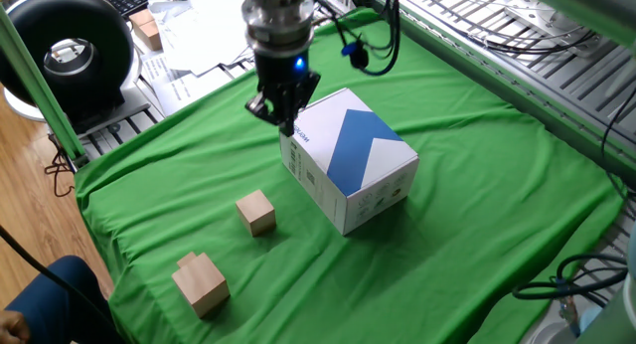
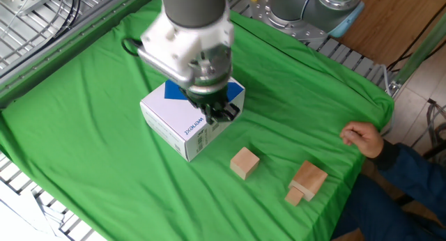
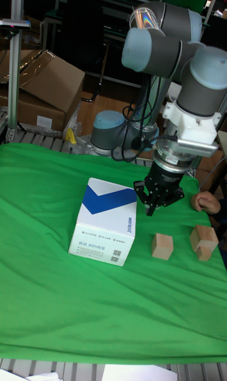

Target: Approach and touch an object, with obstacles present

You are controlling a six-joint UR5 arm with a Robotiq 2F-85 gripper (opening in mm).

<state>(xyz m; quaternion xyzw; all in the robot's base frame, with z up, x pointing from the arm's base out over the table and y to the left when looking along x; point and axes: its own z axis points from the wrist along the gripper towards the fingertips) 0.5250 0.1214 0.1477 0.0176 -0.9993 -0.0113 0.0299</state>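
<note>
Small plain light-wood cube (image 1: 256, 212) sits lower left of centre on the green-draped surface (image 1: 477, 185), apart from the white box with blue zigzag (image 1: 348, 157) and the stepped wooden block (image 1: 200, 281). Pincer (image 1: 283, 123) hangs at the box's upper-left corner, fingers together, empty. Tall view shows the cube (image 3: 161, 245) right of the box; other fixed view shows a person's hand (image 2: 362, 138) at the right edge.

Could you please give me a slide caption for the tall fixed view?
UR5 gripper hovering beside the white box, above and left of the small wood cube, stepped block at right.
</note>
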